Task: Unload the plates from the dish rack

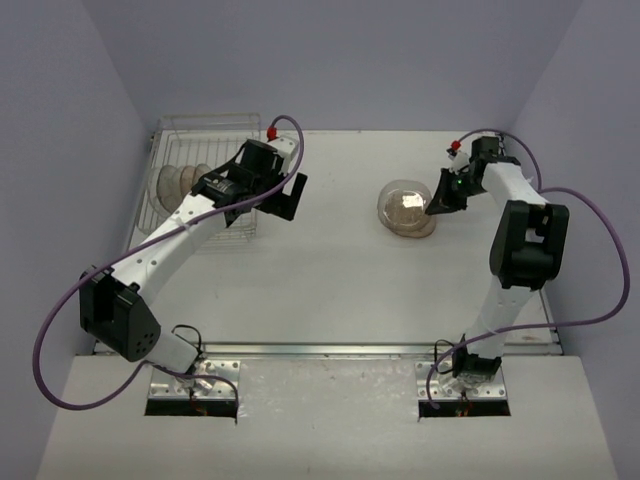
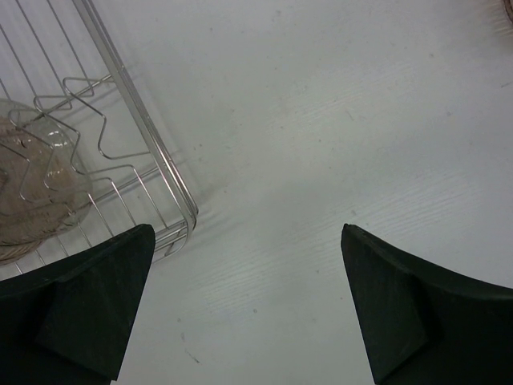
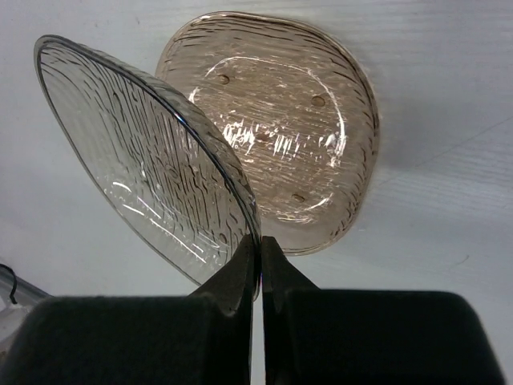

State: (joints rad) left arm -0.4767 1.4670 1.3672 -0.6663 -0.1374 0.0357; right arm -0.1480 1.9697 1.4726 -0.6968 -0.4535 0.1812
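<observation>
The silver wire dish rack [image 1: 175,215] stands at the table's far left, with several translucent plates [image 1: 178,180] upright in its slots. My left gripper [image 1: 290,195] is open and empty, just right of the rack. In the left wrist view the left gripper [image 2: 248,305] hangs over bare table, with the rack corner [image 2: 152,152] and a plate [image 2: 40,184] at the left. My right gripper [image 3: 260,257] is shut on the rim of a smoky grey plate [image 3: 144,152], tilted above a pink-beige plate [image 3: 280,120] lying flat on the table. The top view shows both plates [image 1: 405,210] beside the right gripper [image 1: 437,200].
The white table [image 1: 330,290] is enclosed by lilac walls [image 1: 350,60] at the back and both sides. A metal rail [image 1: 320,350] runs along the near edge by the arm bases. Purple cables [image 1: 600,260] loop off both arms.
</observation>
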